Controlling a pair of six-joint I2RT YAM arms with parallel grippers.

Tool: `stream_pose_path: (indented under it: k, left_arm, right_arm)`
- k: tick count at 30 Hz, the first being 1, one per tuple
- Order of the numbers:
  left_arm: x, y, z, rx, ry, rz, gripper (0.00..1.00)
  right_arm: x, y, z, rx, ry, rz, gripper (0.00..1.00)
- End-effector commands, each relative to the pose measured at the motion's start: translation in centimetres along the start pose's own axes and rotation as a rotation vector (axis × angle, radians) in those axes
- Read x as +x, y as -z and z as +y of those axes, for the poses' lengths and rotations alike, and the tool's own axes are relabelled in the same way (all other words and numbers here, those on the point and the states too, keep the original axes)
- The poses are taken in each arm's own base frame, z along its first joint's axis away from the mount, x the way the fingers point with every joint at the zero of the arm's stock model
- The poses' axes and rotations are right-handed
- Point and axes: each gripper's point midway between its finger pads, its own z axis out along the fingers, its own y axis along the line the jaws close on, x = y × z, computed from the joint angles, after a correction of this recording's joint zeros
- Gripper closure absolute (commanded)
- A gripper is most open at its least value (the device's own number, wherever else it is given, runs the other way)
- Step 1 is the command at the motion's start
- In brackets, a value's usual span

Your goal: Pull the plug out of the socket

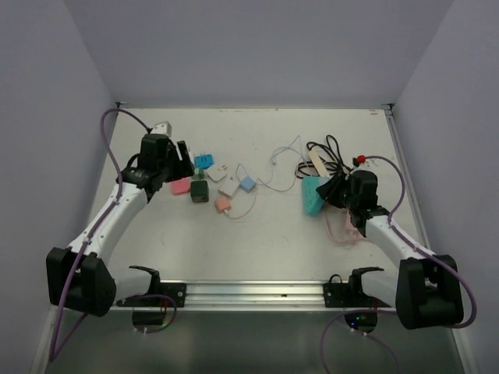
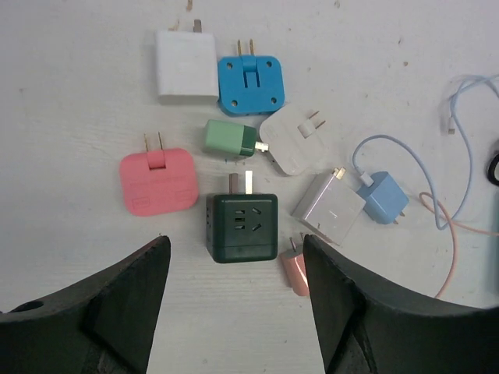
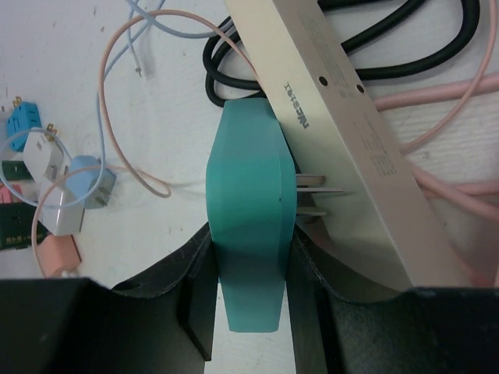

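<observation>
**Left:** the left jaws are held wide apart and empty above a cluster of loose adapters on the counter (image 1: 273,249). Below them are noted a white charger (image 2: 185,64), a blue adapter (image 2: 251,84), a pink adapter (image 2: 159,183) and a dark green cube socket (image 2: 242,226). None of these is touched.

**Right:** the teal plug (image 3: 251,218) is clamped across its flat sides by the right jaws. It is set against the face of the beige power strip (image 3: 351,148), near the coiled black cable (image 3: 437,47). Its metal prongs (image 3: 316,183) are exposed in the gap between the two bodies, and their tips appear to be free of the strip.

**Step in hand:** setting the teal plug down beside the strip, judged nearly done.

**Next move:** opening the right jaws to release the plug is called for. The strip is not held down.
</observation>
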Motion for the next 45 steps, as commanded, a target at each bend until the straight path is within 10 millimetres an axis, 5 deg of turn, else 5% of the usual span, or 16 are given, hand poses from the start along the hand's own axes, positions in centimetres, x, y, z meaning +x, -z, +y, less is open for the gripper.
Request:
stream_pose_path:
  k: [1, 9, 18, 20, 23, 24, 31, 40, 45]
  left_arm:
    - [-4.2, 4.1, 0.5, -0.039, -0.036, -0.146, 0.27]
    - [-9.9, 12.9, 1.3, -0.083, -0.012, -0.419, 0.21]
    - [-12.9, 19.5, 2.0, -0.115, -0.005, -0.578, 0.17]
    - [-13.9, 21.3, 2.6, -0.148, -0.002, -0.621, 0.15]
    - [-14.9, 23.3, 2.9, -0.172, -0.013, -0.663, 0.14]
    - [-15.0, 23.8, 3.1, -0.185, -0.014, -0.667, 0.01]
    - [-17.7, 28.7, 3.9, -0.261, -0.020, -0.768, 0.01]
    - [-18.8, 31.5, 3.7, -0.283, -0.036, -0.830, 0.01]
    - [-19.2, 33.0, 3.8, -0.292, -0.043, -0.863, 0.00]
  right_arm:
    - [-3.2, -0.8, 0.8, -0.032, -0.040, -0.046, 0.99]
    - [-5.5, -1.0, -2.3, 0.108, -0.066, -0.035, 0.40]
    - [-8.5, 3.1, -3.0, 0.269, -0.024, -0.048, 0.11]
    - [-11.2, 5.6, -1.7, 0.286, 0.000, -0.104, 0.03]
    - [-14.4, 9.1, -0.9, 0.352, 0.063, -0.165, 0.01]
    - [-16.2, 10.9, -0.3, 0.379, 0.079, -0.203, 0.01]
    - [-23.3, 21.1, 3.7, 0.399, 0.168, -0.483, 0.01]
    - [-25.7, 27.3, 7.6, 0.339, 0.257, -0.625, 0.01]
    - [-26.7, 30.5, 8.1, 0.360, 0.290, -0.717, 0.01]
